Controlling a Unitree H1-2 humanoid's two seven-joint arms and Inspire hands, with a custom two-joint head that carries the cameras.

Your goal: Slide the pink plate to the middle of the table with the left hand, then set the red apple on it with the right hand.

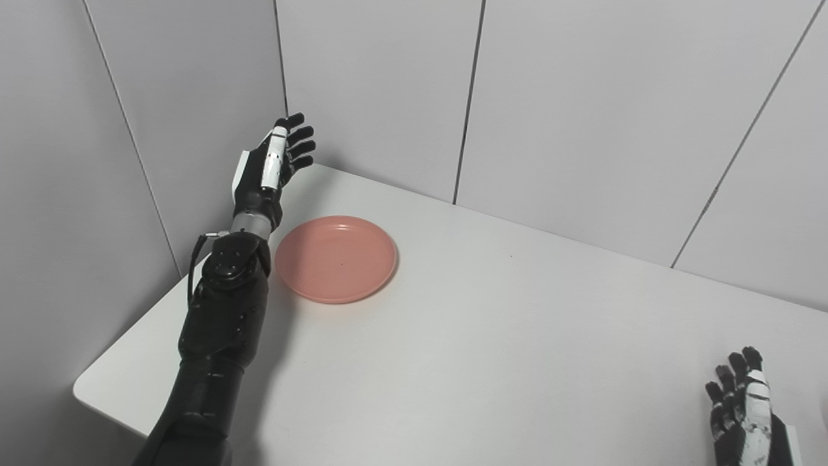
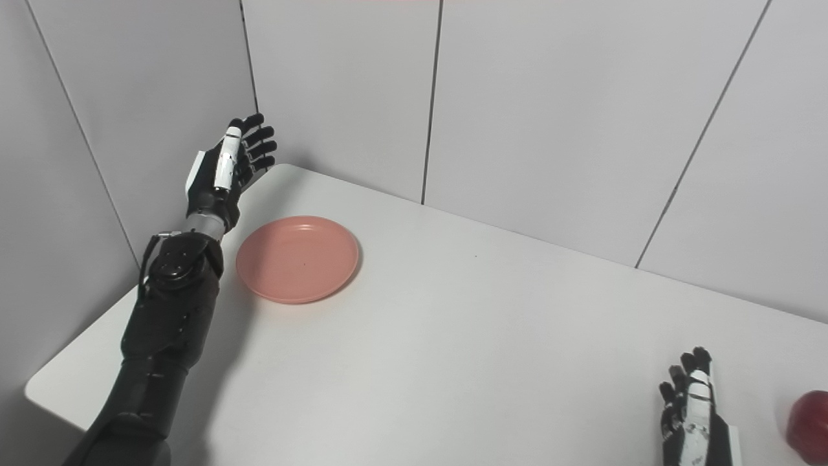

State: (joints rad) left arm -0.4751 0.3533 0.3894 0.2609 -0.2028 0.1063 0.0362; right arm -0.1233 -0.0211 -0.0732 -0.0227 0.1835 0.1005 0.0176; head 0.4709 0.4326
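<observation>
**A:** Where does it stand? The plate [image 1: 335, 259] lies flat near the far-left corner of the bench [image 1: 491, 349], well off the middle.

**B:** And the left hand [image 1: 277, 158] is raised beyond it, by the corner of the walls, fingers spread and holding nothing. It isn't touching the plate; only the forearm runs just beside the plate's left rim.

**A:** That's my first worry. If the arm swings down or rightward carelessly, the forearm could nudge the plate before the fingers are placed, and it would skid off at an odd angle.

**B:** The rim is low and smooth, too. I'd judge that a push from above the edge may ride over it rather than drive it, or tip the near side up.

**A:** The walls are close as well. A wide reach behind the plate risks knocking the panels.

**B:** What about the other side? The right hand [image 2: 693, 404] rests low at the near-right, fingers apart, empty. The apple [image 2: 808, 417] sits just to its right, cut by the picture's edge in the right eye view, apart from the hand.

**A:** So a round fruit near the bench's edge. A glancing touch could roll it off, I'd guess.

**B:** And if the plate stops short of the middle, the right arm has to reach farther with the apple.
</observation>
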